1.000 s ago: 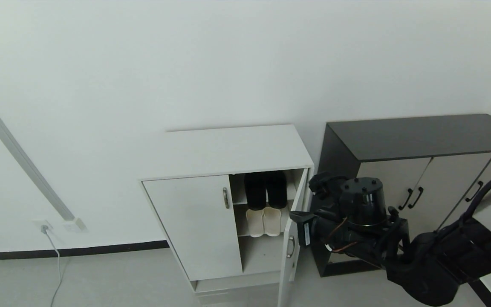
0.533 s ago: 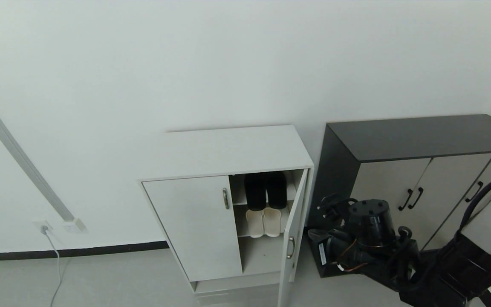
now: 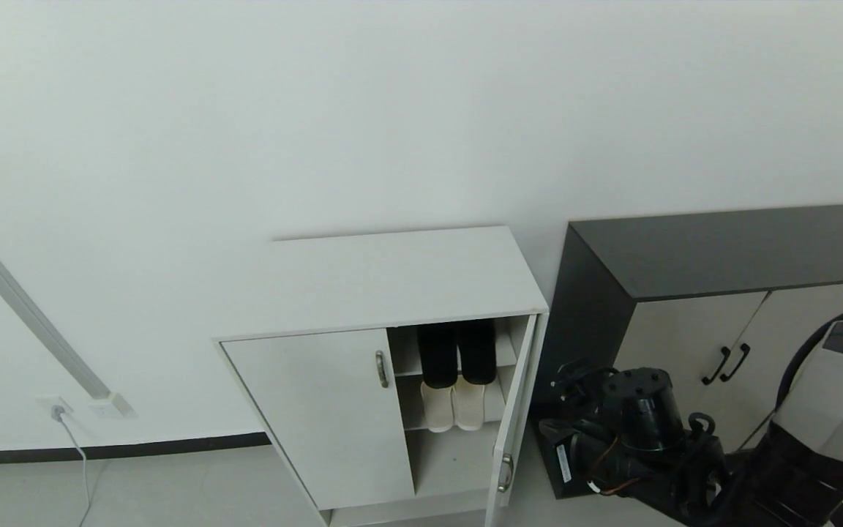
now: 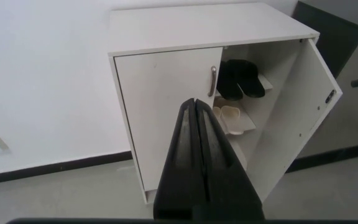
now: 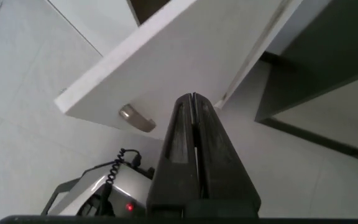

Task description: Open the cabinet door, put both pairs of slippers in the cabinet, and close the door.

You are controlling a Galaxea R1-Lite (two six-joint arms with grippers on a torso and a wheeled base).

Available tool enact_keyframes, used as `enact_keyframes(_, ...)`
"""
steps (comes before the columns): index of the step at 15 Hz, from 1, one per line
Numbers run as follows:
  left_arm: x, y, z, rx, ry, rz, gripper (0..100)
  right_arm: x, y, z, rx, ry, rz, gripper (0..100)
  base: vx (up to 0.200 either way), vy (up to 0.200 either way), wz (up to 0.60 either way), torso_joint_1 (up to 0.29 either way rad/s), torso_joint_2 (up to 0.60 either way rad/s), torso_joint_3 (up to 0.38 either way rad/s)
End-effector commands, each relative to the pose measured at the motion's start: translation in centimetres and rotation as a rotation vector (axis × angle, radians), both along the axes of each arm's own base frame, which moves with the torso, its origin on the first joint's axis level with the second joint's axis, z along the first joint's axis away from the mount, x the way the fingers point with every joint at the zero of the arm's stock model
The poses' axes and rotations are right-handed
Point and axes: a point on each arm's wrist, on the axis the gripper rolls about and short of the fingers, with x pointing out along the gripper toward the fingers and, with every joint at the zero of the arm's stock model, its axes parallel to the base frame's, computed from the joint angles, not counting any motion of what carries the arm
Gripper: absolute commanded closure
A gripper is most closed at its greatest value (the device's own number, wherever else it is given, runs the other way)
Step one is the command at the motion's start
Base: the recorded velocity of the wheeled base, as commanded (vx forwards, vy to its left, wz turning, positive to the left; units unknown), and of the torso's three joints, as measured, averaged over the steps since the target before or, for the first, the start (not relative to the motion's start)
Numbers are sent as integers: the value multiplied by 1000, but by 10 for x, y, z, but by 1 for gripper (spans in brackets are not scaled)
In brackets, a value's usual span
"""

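The cabinet door (image 3: 515, 413) is standing open, black slippers (image 3: 458, 355) sitting on the upper shelf (image 3: 405, 364), white slippers (image 3: 454, 407) below, right arm (image 3: 637, 435) hovering beside it

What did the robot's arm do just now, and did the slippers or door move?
The right gripper dropped lower and drew back from the edge of the open door. The head view shifted too, so the cabinet only seems to slide. The door stayed open, and the black slippers and white slippers stayed on their shelves.

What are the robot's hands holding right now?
Nothing. The left gripper and the right gripper are both shut and empty.
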Motion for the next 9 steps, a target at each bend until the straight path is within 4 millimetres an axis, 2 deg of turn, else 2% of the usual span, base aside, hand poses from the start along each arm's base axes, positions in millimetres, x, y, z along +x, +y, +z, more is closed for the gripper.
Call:
enact_keyframes(1, 0, 0, 0, 0, 0, -1, 100, 7, 5, -6, 2, 2, -1, 100, 0, 0, 0, 0, 0, 0)
enact_keyframes(9, 0, 0, 0, -2, 0, 1, 100, 46, 30, -27, 44, -40, -7, 100, 0, 0, 0, 0, 0, 0)
